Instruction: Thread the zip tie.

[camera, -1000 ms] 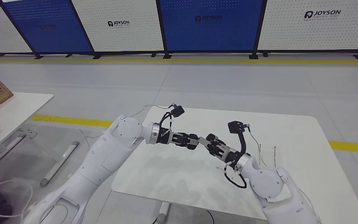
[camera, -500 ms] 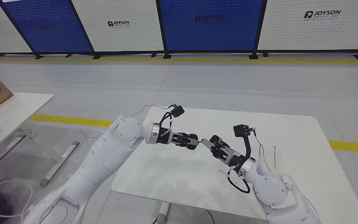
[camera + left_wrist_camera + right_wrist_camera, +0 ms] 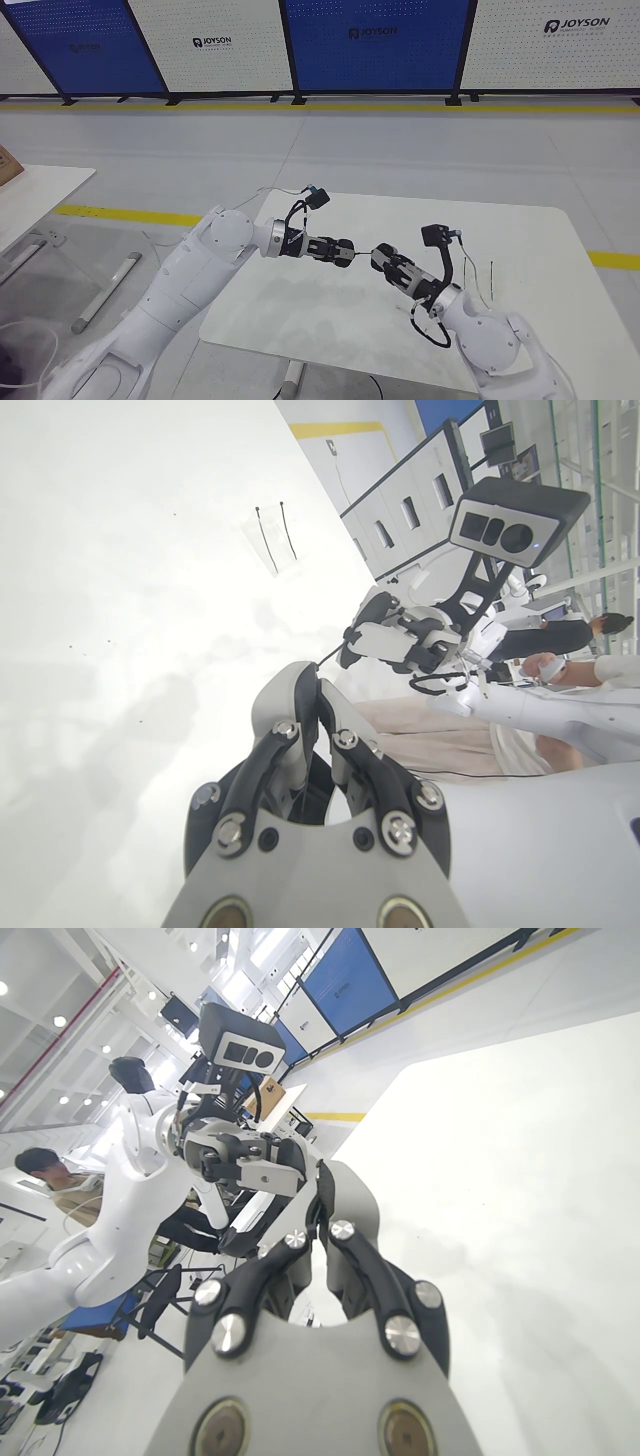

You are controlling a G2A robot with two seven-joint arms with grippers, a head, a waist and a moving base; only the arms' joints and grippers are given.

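The white surface carries little beyond the work itself. The two arms meet above its middle, nose to nose. The left gripper is pinched tight on one end of the zip tie, a thin black strap that runs in the air across the short gap to the right gripper. The right gripper's fingers are likewise closed, with the strap's other end at their tips. The tie hangs clear of the surface between the two grippers.

Well apart from them, towards the surface's right edge in the top view, two spare ties lie flat side by side, nearly parallel.

Around the surface is pale grey floor, crossed by a yellow line. A second white table stands off to the left. Along the back runs a row of partition panels, blue panels alternating with white perforated panels.
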